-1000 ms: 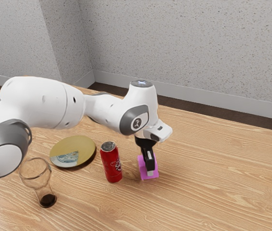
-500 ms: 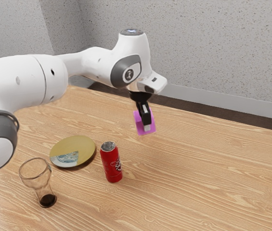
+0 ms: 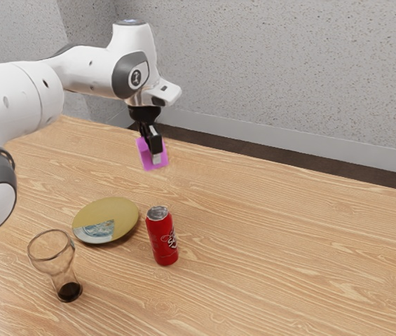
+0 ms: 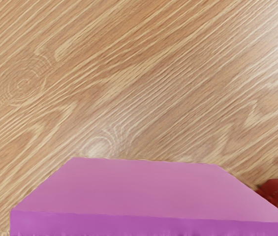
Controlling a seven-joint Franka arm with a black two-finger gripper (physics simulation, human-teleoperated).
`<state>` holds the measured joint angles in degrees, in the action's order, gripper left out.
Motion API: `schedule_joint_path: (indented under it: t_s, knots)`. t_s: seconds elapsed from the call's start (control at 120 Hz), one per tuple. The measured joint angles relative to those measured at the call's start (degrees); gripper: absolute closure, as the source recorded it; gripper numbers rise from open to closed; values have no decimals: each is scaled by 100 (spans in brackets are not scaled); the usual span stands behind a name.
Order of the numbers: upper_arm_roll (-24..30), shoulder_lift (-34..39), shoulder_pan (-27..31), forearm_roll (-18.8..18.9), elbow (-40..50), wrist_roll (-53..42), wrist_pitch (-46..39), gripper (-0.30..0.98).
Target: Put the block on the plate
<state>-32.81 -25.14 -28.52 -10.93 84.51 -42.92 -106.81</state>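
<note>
1. Desk (image 3: 275, 245): light wood grain. Its far edge slants down toward the exterior view's right; its near edge is out of sight.
2. Arm (image 3: 89, 68): white with grey joints, reaching in from the exterior view's left, its hand pointing down toward the desk.
3. Plate (image 3: 118, 212): round, gold-coloured, with a pale bluish patch, lying flat on the desk with no block on it. It is well in from the far edge.
4. Glass (image 3: 62, 264): clear, upright, with a dark bottom, farther from the desk's far edge than the plate.
5. Can (image 3: 161, 239): red soda can, upright just beside the plate, on the exterior view's right of it.
6. Pincer (image 3: 155, 155): black, pinching the block between its two fingers, raised above the desk on the plate's far-edge side.
7. Block (image 3: 144, 155): pink-purple, held up off the desk in the pincer, between plate and far edge as the exterior view shows it. The step in hand looks to be the carry: picking up is done, placing is not. The next move calls for bringing the block away from the far edge until it is over the plate's middle, keeping it high enough to pass the can, then lowering it level and letting go only once it rests on the plate.
</note>
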Motion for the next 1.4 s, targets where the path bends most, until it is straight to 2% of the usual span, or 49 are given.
schedule_joint_path:
  t_s: [0.167, 0.283, 0.4, 0.6, 0.8, 1.0, 1.4]
  knots:
    - [-657, 95, -28, -346, 355, -317, 74, 33]
    - [-795, 601, -33, -407, 975, -524, 33, 33]
    - [-812, 1047, -48, -306, 1436, -676, -88, 33]
    - [-813, 1758, -75, 92, 2108, -816, -347, 33]
    - [-804, 1702, -49, 240, 2391, -884, -665, 33]
    - [-788, 1365, -21, 162, 2586, -922, -1021, 34]
    - [-780, 2044, -58, 230, 3643, -914, -1733, 34]
